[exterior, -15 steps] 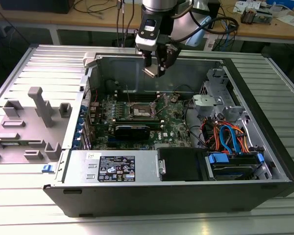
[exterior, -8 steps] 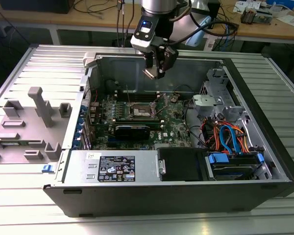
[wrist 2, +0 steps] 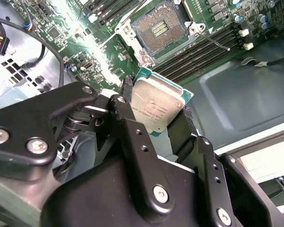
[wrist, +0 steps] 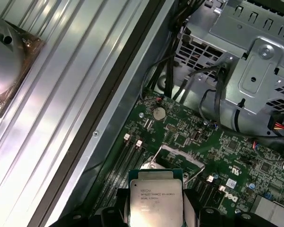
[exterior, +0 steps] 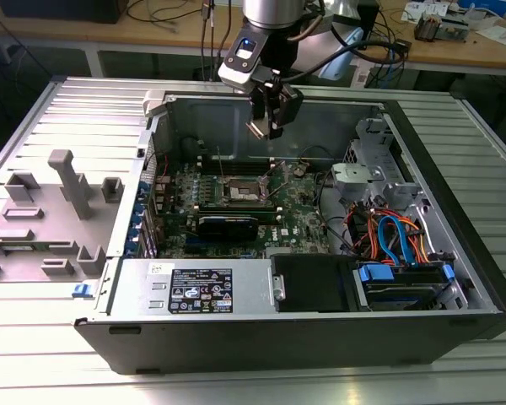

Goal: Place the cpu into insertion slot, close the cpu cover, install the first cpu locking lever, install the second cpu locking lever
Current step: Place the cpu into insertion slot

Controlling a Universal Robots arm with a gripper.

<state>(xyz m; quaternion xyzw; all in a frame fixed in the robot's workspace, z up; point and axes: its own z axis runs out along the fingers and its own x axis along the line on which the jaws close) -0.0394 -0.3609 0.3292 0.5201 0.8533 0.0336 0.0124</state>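
The exterior view takes in the ribbed table point(exterior: 76, 110) and the open case point(exterior: 320, 337) lying on it, a wooden table point(exterior: 481, 57) with cables point(exterior: 148, 12) behind. The gripper point(exterior: 266, 128) hangs above the motherboard point(exterior: 308, 211); the first wrist view adds a grey drive cage point(wrist: 255, 71) beside it. In the second wrist view the black fingers point(wrist 2: 180, 130) pinch the cpu point(wrist 2: 157, 103) by its edges, silver top showing, above and apart from the bare slot point(wrist 2: 162, 29)

Ribbed silver-grey work table point(exterior: 42, 363) w/ open PC case point(exterior: 261, 337) lying on its side at centre; grey moulded fixture tray point(exterior: 42, 224) w/ upright posts on table surface, just beside case, exterior view's left
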